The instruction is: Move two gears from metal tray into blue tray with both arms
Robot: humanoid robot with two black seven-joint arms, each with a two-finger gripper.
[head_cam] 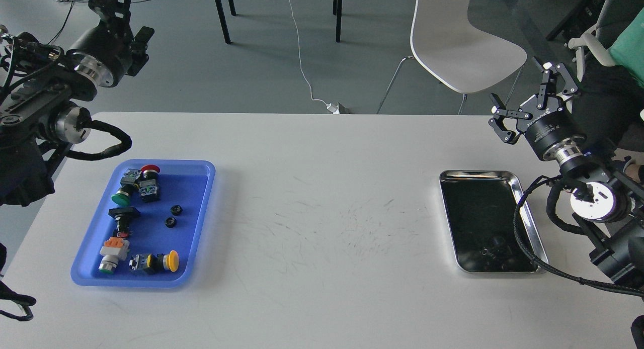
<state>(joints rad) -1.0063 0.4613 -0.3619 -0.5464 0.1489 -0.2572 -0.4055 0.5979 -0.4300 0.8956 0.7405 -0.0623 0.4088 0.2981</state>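
Note:
Two tiny black gears lie side by side in the blue tray at the table's left, right of its push buttons. The metal tray sits at the table's right. Its dark bottom shows only dim shapes near the front, which I cannot tell from reflections. My right gripper is open and empty, raised above the table's far right edge, behind the metal tray. My left arm is lifted off the table at the far left. Its gripper is at the top edge, dark and partly cut off.
Several colour-capped push-button switches lie in the blue tray's left half. A white chair stands behind the table, with a white cable on the floor. A person in green sits at the far right. My right arm's cable loops over the metal tray's right rim.

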